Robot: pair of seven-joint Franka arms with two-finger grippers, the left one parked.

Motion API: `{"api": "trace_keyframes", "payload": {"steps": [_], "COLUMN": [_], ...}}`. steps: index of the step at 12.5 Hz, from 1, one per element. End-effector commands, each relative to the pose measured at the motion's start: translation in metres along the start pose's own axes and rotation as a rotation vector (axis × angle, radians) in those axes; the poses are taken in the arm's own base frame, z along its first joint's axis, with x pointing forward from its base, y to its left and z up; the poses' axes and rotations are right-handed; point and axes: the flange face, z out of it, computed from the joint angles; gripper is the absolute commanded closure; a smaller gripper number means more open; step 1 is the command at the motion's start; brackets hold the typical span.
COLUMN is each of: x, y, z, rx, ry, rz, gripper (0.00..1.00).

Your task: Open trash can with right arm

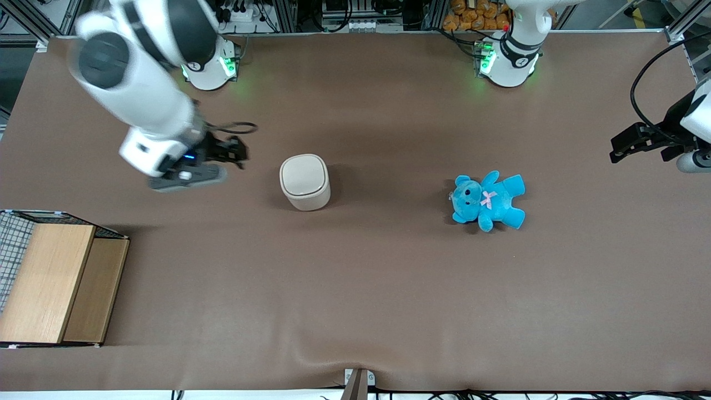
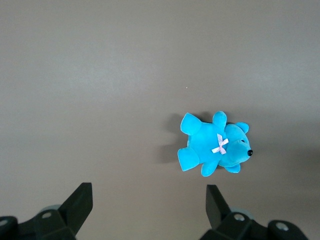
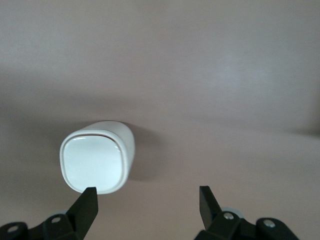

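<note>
The trash can (image 1: 305, 182) stands upright near the middle of the brown surface (image 1: 355, 289), lid (image 3: 93, 162) closed. The right arm (image 1: 139, 83) holds its tool (image 1: 236, 151) above the surface beside the can, apart from it, toward the working arm's end, fingers (image 3: 87, 205) spread wide and empty.

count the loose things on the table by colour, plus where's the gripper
cream-beige: 1, the trash can, lid shut
blue: 1, the teddy
wood: 1, the wooden box with wire mesh
total: 3
The gripper is open, beside the trash can, toward the working arm's end.
</note>
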Motion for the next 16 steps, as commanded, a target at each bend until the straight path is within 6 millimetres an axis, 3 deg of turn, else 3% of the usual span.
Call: {"api": "trace_keyframes", "payload": {"steps": [1,2,3,5,7,9,16], "x": [0.012,0.01,0.011,0.002,-0.008,-0.017,-0.033], "y": [-0.025,-0.042,-0.048,-0.06,-0.064,-0.065,-0.07], "z": [0.04,0.056,0.066,0.097,0.135,0.16,0.196], "rx": [-0.016,-0.027,-0.04,-0.058,-0.072,-0.074,-0.075], "ry": [-0.031,-0.05,-0.06,-0.079,-0.067,-0.071,-0.065], "rz": [-0.011,-0.036,-0.039,-0.065,-0.088,-0.093,-0.07], "gripper": [0.36,0.6,0.74,0.88,0.94,0.95,0.96]}}
